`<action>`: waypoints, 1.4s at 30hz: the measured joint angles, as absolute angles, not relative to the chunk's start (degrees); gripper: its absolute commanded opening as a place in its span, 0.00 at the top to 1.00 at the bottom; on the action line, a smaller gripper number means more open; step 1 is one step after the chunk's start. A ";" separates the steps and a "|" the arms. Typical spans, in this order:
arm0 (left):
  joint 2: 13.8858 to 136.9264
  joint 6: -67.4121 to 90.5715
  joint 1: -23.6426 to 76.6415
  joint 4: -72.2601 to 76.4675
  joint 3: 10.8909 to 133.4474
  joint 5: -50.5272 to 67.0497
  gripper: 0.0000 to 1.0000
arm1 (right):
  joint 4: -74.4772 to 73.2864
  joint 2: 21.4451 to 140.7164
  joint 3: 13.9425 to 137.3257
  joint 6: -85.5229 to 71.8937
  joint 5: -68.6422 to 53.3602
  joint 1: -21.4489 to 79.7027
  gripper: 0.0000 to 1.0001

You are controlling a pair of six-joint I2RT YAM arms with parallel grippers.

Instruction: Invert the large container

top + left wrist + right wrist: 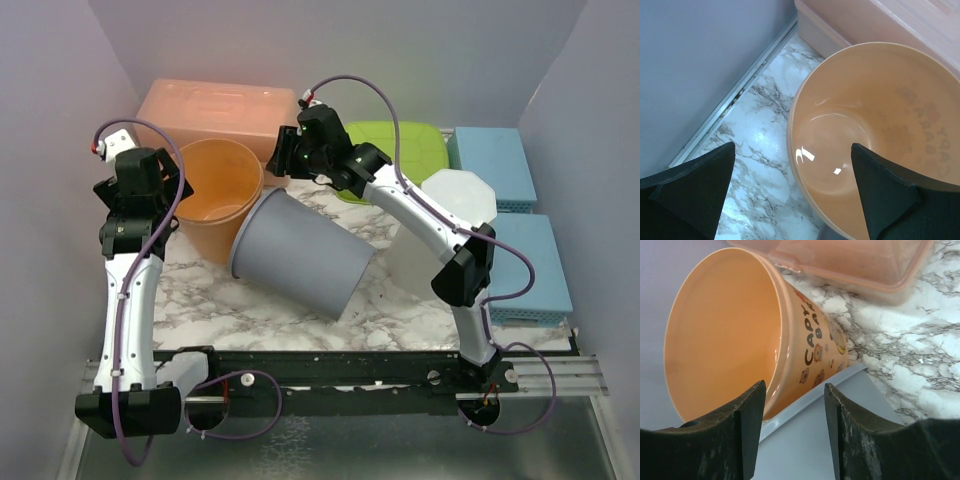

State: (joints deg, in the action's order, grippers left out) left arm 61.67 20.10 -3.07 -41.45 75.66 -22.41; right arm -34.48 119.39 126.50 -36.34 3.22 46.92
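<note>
The grey container point(305, 255) lies tipped on its side in the middle of the worktop point(260, 310). Its rim points toward the orange cup point(215, 190) and its base toward the near right. We cannot tell whether rim and cup touch or only sit just beside each other.

We judge it to be thin moulded plastic: light, fairly stiff at the rolled rim, springy along the wall, and smooth enough to slide in a pinch. The rim looks like the best hold, with one finger inside and one outside. The broad wall seems too wide to span.

The right pincer point(794, 387) is at that rim. Its fingers are parted, the pale rim edge crosses the gap, and neither pad appears to press on it, so we read it as released. The left pincer point(792, 145) is spread wide above the cup, grasping nothing.

The cup stands upright and is bare inside. We cannot see into the grey container. The salmon box point(215, 105) at the back has its lid on, so its contents are hidden.
</note>
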 measured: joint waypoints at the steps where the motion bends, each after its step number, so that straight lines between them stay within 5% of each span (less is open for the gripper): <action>1: 61.43 20.60 -3.36 -41.52 75.07 -22.39 0.01 | -34.46 119.22 126.50 -36.34 2.44 46.92 0.45; 12: 63.75 24.12 -9.98 -42.68 67.90 -16.93 0.05 | -38.68 116.42 125.60 -34.52 -2.04 47.99 0.43; 29: 65.04 25.65 -14.22 -36.93 65.36 -8.82 0.67 | -42.41 112.79 122.74 -32.03 2.68 53.32 0.40; 42: 66.13 25.43 -15.81 -36.32 67.37 -19.46 0.83 | -46.50 119.42 132.31 -31.20 19.20 55.55 0.36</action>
State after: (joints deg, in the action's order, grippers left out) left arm 66.13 25.43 -15.81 -36.32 67.37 -19.46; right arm -46.50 119.42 132.31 -31.20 19.20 55.55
